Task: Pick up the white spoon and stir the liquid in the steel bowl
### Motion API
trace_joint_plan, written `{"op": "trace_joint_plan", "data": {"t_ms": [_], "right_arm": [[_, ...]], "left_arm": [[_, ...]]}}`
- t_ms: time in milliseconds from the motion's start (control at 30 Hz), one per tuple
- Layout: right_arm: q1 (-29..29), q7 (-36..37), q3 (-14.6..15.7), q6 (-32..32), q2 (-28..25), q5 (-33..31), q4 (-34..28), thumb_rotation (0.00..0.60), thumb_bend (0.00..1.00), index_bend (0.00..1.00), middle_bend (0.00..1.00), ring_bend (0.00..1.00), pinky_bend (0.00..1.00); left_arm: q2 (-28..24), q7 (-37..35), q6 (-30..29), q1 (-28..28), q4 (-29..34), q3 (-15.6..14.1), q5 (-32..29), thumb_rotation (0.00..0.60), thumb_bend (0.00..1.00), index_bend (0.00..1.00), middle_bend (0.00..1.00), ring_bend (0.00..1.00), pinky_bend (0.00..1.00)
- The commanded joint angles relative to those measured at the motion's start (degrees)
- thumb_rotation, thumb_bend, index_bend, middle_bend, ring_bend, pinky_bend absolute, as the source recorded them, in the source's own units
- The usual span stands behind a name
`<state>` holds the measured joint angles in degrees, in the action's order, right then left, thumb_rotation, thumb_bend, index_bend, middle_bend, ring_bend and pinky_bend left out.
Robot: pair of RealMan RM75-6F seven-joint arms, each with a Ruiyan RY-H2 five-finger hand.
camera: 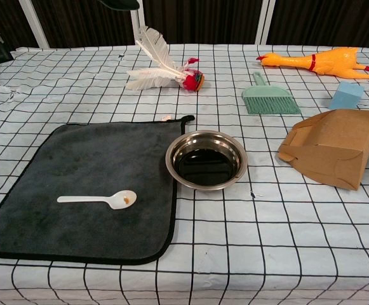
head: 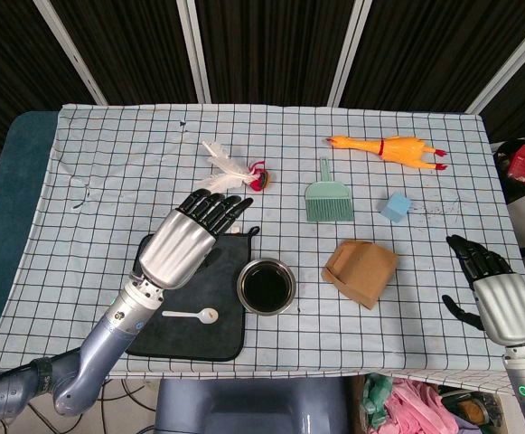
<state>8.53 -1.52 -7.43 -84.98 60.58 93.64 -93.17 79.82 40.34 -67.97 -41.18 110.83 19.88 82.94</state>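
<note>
The white spoon [head: 192, 316] [camera: 102, 199] lies flat on a dark grey mat [head: 220, 325] [camera: 76, 165], its bowl end pointing toward the steel bowl [head: 266, 286] [camera: 206, 159]. The steel bowl holds dark liquid and stands just right of the mat. My left hand [head: 190, 237] hovers above the mat's far part with its fingers stretched out and nothing in it, some way beyond the spoon. My right hand [head: 494, 283] hovers near the table's right front edge, fingers apart and empty. Only parts of my left hand show in the chest view.
A brown cardboard box [head: 360, 271] [camera: 331, 147] lies right of the bowl. Farther back are a green dustpan brush [head: 326, 195] [camera: 270, 98], a blue block [head: 394, 207] [camera: 347, 95], a rubber chicken [head: 387, 147] [camera: 317, 61] and a feathered shuttlecock toy [head: 237, 171] [camera: 165, 73].
</note>
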Motion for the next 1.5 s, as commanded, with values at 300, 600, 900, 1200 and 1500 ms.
{"op": "trace_joint_plan", "data": {"t_ms": [300,600,900,1200,1500], "right_arm": [[0.3,-0.6,0.5,0.0,0.1,-0.4,-0.4,0.6,0.2,0.0,0.09,0.14,0.26],[-1.7,-2.7,2.5,-2.5,-1.1,1.4,-2.4,0.6,0.2,0.0,0.1,0.14,0.26],[-8.5,-5.5,7.5,-6.4,-2.9,0.4,-5.8,0.6,0.2,0.0,0.1,0.14,0.25],[-12.3,-6.5,9.3,-10.6,-0.1,1.5,-3.3,0.6,0.2,0.0,0.1,0.14,0.25],[-12.7,-4.6,8.1,-11.1,0.3,-0.3,-1.3,0.6,0.2,0.0,0.09,0.14,0.26]], "left_arm": [[-4.1,-1.6,-2.6,1.7,1.3,-1.6,2.7,0.6,0.16,0.13,0.22,0.22,0.25],[-8.5,-4.2,-7.3,6.6,2.1,-5.9,7.0,0.6,0.16,0.14,0.22,0.22,0.26],[-15.4,-6.6,-12.2,15.6,3.1,-13.0,6.4,0.6,0.17,0.17,0.26,0.22,0.24],[-11.6,-7.7,-9.7,21.0,-1.7,-21.3,3.2,0.6,0.17,0.19,0.35,0.27,0.24],[-5.7,-7.2,-4.1,21.6,-4.1,-23.8,-0.9,0.6,0.2,0.23,0.54,0.55,0.51]]}}
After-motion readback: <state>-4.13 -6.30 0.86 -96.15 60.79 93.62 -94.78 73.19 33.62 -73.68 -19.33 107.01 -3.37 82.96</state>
